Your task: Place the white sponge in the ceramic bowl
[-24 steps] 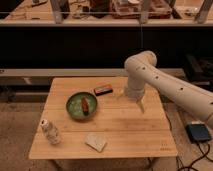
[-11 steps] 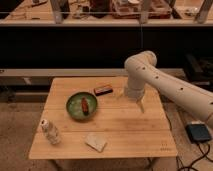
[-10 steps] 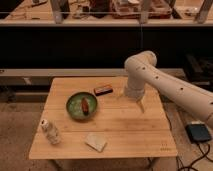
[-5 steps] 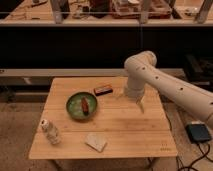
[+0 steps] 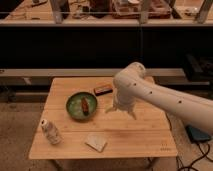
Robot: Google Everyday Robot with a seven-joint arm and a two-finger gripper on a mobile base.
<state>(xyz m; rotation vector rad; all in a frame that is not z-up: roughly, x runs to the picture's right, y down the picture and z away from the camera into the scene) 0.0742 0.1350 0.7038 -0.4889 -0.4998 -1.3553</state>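
Gripper (image 5: pixel 121 111) hangs over mid-table, right of bowl (image 5: pixel 70 101); fingers spread, holding nothing. Sponge (image 5: pixel 96 142) lies flat near front edge of table (image 5: pixel 145 135), well apart. Risks: a shallow pinch nudges it off; brown item (image 5: pixel 85 106) crowds the bowl.

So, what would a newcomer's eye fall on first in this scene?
The big white arm reaching in from the right stands out most, its gripper hanging over the middle of the wooden table, just right of the ceramic bowl. That green bowl holds a small brown object, and the white sponge lies apart near the table's front edge.
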